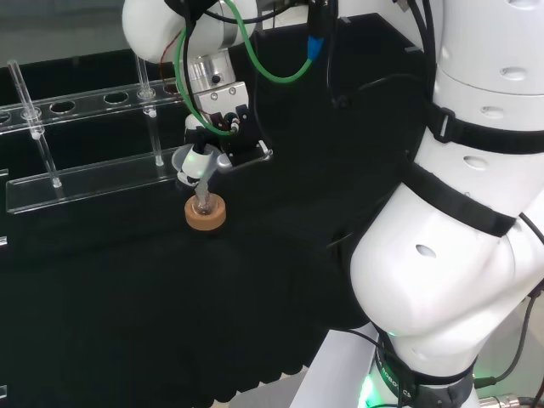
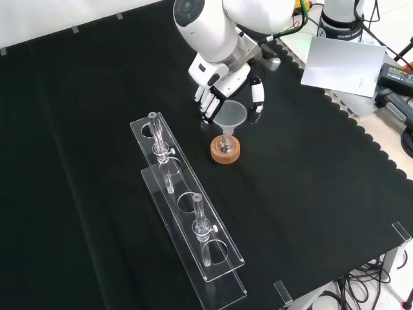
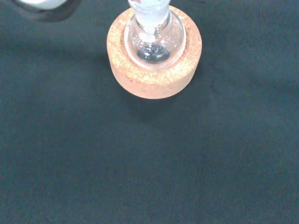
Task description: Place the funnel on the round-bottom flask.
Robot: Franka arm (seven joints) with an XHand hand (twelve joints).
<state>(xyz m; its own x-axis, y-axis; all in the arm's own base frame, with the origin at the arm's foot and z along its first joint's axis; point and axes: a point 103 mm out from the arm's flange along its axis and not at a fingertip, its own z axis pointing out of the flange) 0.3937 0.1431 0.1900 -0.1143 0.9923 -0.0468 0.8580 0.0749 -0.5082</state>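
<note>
On the black cloth (image 2: 97,97), near the middle of the front view, the round-bottom flask (image 2: 225,145) is sitting in its cork ring (image 2: 225,153), and the funnel (image 2: 231,115) is standing over it with its stem reaching down to the flask's neck; I cannot tell how far the stem is reaching into the neck. The hand (image 2: 222,90) is coming in from the top of that view and its fingers are curling round the funnel's cone on both sides, so I judge that it is holding the funnel rather than resting beside it. In the head view the hand (image 1: 223,136) is hanging just above the cork ring (image 1: 206,212), with the funnel (image 1: 194,161) between them. From the wrist, the flask (image 3: 154,39) is looking centred in the cork ring (image 3: 154,51), upright and steady. The risk lies in the release, as I am reading it: if the fingers are opening unevenly, one side may be dragging the cone sideways and tipping the funnel out of the neck, or levering the light flask off its stand. Lifting away before the stem is seated would be leaving the funnel leaning. The clear rack (image 2: 187,219) with its glass tubes is standing near, toward the lower left in the front view, and a rolling flask could be knocking into it.
</note>
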